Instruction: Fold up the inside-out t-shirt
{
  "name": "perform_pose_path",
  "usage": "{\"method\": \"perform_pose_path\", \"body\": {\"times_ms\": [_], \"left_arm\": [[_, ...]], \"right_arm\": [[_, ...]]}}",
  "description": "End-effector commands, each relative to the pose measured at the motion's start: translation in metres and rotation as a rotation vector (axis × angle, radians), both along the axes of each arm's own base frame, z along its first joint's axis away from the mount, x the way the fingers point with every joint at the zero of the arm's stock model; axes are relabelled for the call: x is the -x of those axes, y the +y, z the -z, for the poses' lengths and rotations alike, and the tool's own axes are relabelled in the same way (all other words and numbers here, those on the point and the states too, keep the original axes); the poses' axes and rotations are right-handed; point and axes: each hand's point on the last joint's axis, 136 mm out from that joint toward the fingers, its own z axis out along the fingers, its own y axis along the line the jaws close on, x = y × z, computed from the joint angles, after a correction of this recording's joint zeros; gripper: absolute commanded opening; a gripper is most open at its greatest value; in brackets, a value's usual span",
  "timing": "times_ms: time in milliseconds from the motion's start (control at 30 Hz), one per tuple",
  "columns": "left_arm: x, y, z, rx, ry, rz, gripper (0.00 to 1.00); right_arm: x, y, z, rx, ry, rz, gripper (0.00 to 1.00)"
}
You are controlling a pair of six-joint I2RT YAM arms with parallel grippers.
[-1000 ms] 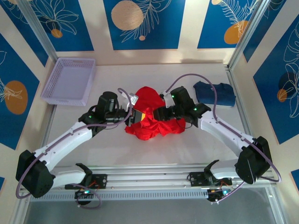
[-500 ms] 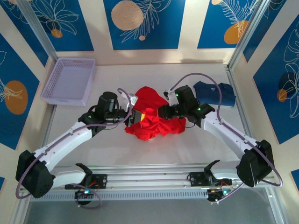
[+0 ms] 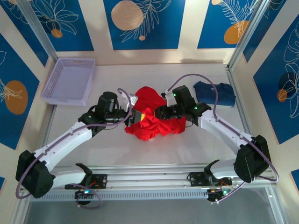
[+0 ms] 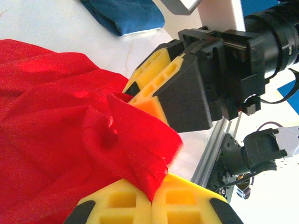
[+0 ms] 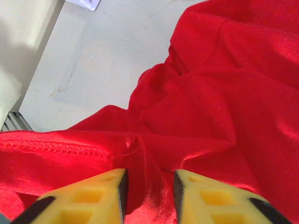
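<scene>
Top external view: two white arms reach from the near edge of the desk (image 3: 117, 144) and bend inward, meeting at its middle from either side. Between them lies the red shirt (image 3: 148, 127), a crumpled heap. Its near part runs left to right, and a smaller lobe points toward the far wall.

The left tool (image 3: 132, 116) points right into the heap's left side. In the left wrist view its yellow fingers are pressed together on a fold of the shirt. The right tool (image 3: 159, 113) points left, just beside the left one. In the right wrist view its fingers stand narrowly apart, with red cloth bunched in the gap, closing on it.

Farther back, a lavender basket (image 3: 91, 80) sits at the far left. A navy garment (image 3: 219, 93) lies at the far right, behind the right arm.
</scene>
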Motion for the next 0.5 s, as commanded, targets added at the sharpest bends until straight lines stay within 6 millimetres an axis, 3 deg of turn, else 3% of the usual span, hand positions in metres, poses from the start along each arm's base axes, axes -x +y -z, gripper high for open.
{"method": "perform_pose_path", "body": {"times_ms": [0, 100, 300, 400, 467], "left_arm": [[0.0, 0.005, -0.009, 0.005, -0.045, -0.001, 0.0], [-0.005, 0.011, -0.005, -0.016, -0.053, -0.037, 0.0], [-0.041, 0.055, 0.025, -0.168, -0.01, -0.337, 0.0], [-0.048, 0.064, 0.036, -0.229, -0.002, -0.384, 0.01], [-0.048, 0.063, 0.039, -0.236, -0.002, -0.376, 0.08]], "right_arm": [[-0.005, -0.005, 0.001, 0.026, 0.006, 0.024, 0.18], [-0.008, -0.014, -0.01, 0.024, -0.029, 0.055, 0.01], [0.006, -0.018, -0.077, -0.219, -0.112, -0.006, 0.0], [0.013, -0.008, -0.089, -0.304, -0.09, -0.053, 0.0], [0.013, -0.003, -0.091, -0.327, -0.079, -0.062, 0.0]]}}
